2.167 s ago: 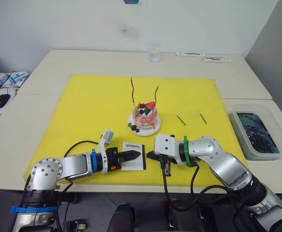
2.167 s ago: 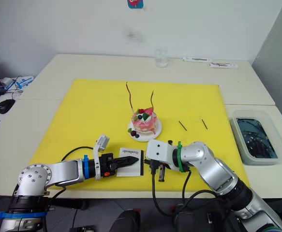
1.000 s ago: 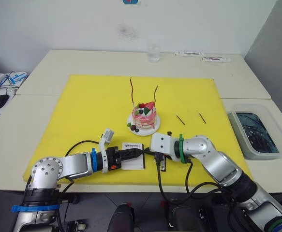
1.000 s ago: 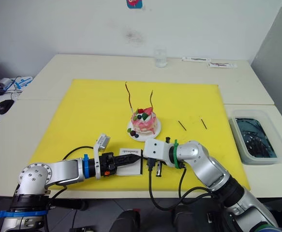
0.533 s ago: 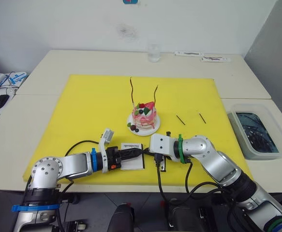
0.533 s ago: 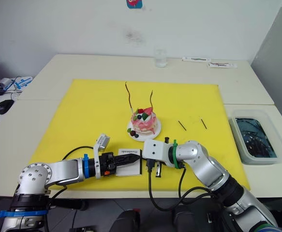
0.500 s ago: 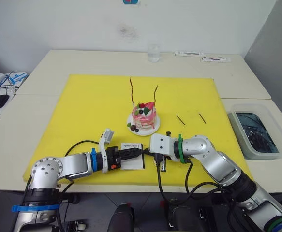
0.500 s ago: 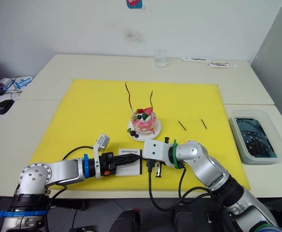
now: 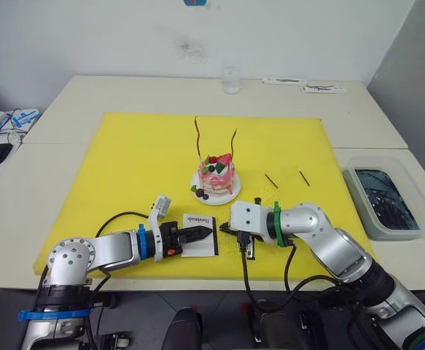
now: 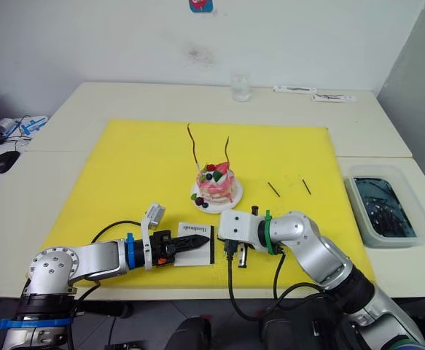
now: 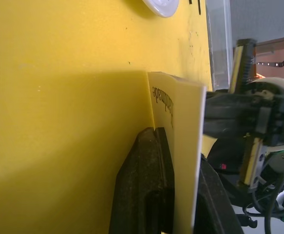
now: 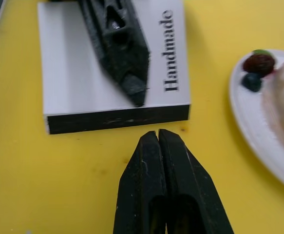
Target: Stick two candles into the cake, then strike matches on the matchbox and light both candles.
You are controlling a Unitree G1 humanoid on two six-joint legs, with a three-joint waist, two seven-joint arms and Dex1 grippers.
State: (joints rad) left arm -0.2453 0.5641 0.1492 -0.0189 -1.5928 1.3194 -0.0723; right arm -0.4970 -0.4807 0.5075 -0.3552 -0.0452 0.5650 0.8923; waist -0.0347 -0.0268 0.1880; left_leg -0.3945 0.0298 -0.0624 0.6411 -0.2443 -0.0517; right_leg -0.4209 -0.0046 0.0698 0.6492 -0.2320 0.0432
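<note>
matchbox [image 9: 201, 235] lies flat on the yellow mat [image 9: 125, 168], near its front edge, just in front of the cake [image 9: 216, 175]. left gripper [image 9: 200, 233] is clamped on the matchbox, one finger over the top face. right gripper [image 12: 157, 141] has its fingers pressed together, tips just off the box's black striking edge. two candles [image 9: 197, 137] stand in the cake. two matches [image 9: 271, 181] lie on the mat to the cake's right, well apart from both grippers.
</note>
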